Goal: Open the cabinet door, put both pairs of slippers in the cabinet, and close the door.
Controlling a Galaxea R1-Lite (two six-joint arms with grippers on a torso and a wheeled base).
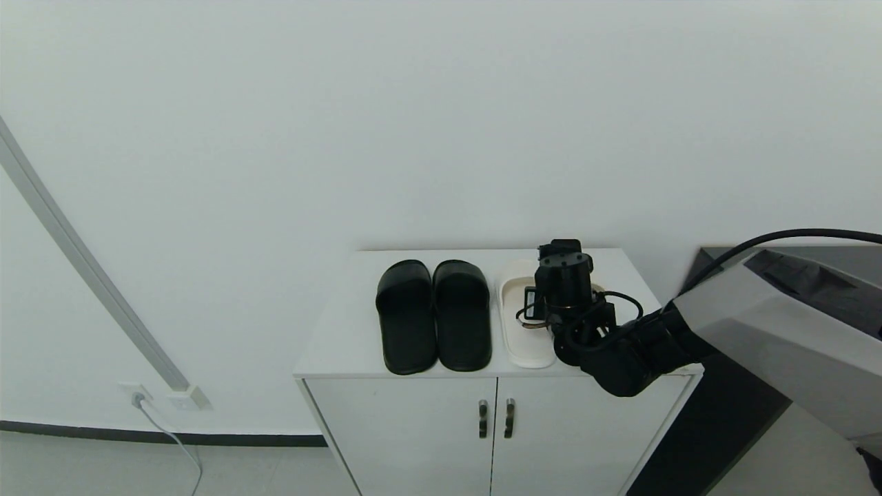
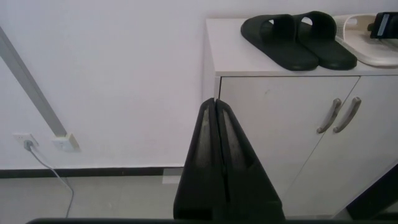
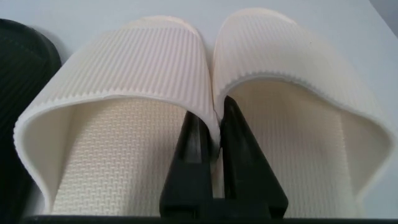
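A white cabinet [image 1: 406, 434] stands against the wall, both doors shut, with two dark handles [image 1: 496, 418] at the middle. On its top lies a black pair of slippers [image 1: 434, 315], side by side, and to their right a cream pair of slippers [image 1: 522, 331]. My right gripper [image 3: 211, 127] is closing on the touching inner strap edges of the cream slippers [image 3: 155, 74], both lying between its fingers. My left gripper [image 2: 216, 109] hangs shut and empty, low and off the cabinet's left side [image 2: 267, 124]. The black slippers [image 2: 298, 38] lie up beyond it.
A grey conduit [image 1: 83, 265] runs slanting down the wall to a socket with a plugged cable [image 1: 138, 398] left of the cabinet. A dark panel [image 1: 716, 420] stands close to the cabinet's right side. Open floor lies left of the cabinet.
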